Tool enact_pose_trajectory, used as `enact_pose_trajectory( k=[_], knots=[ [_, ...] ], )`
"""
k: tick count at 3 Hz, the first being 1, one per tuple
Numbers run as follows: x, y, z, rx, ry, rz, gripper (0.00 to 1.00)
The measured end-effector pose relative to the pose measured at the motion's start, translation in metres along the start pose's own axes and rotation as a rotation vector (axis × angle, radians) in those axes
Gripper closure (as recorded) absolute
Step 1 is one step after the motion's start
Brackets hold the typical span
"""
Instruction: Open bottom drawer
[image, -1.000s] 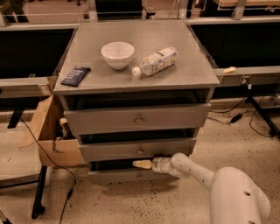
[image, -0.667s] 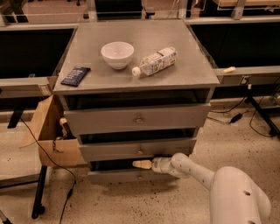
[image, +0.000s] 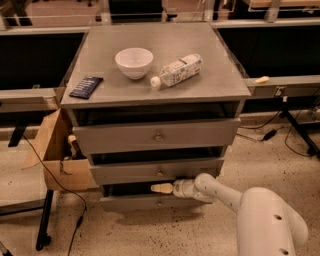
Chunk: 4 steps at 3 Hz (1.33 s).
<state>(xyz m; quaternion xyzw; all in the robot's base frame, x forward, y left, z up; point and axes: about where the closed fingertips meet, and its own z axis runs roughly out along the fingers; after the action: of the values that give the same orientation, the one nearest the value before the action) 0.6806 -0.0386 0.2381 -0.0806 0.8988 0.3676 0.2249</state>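
Observation:
The bottom drawer (image: 145, 202) is the lowest, slimmest grey front of the grey cabinet, with a small brass knob (image: 159, 203). It stands slightly pulled out, with a dark gap above its front. My gripper (image: 159, 188) comes in from the right on a white arm (image: 225, 196). Its cream fingertips lie in that dark gap, just above the drawer front's top edge and the knob.
The middle drawer (image: 157, 171) and top drawer (image: 157, 136) sit above. On the cabinet top are a white bowl (image: 134, 62), a lying bottle (image: 177, 70) and a dark packet (image: 86, 86). A cardboard box (image: 55, 152) stands at the left. Cables lie on the floor.

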Motion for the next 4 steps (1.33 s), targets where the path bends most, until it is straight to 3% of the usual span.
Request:
enact_pose_trajectory(
  k=[1, 2, 3, 4],
  knots=[
    [0.001, 0.007, 0.001, -0.004, 0.026, -0.006, 0.07],
    [0.000, 0.008, 0.001, -0.004, 0.027, -0.006, 0.32],
    [0.027, 0.025, 0.008, -0.015, 0.151, -0.011, 0.55],
    [0.022, 0.025, 0.007, -0.015, 0.152, -0.011, 0.77]
  ],
)
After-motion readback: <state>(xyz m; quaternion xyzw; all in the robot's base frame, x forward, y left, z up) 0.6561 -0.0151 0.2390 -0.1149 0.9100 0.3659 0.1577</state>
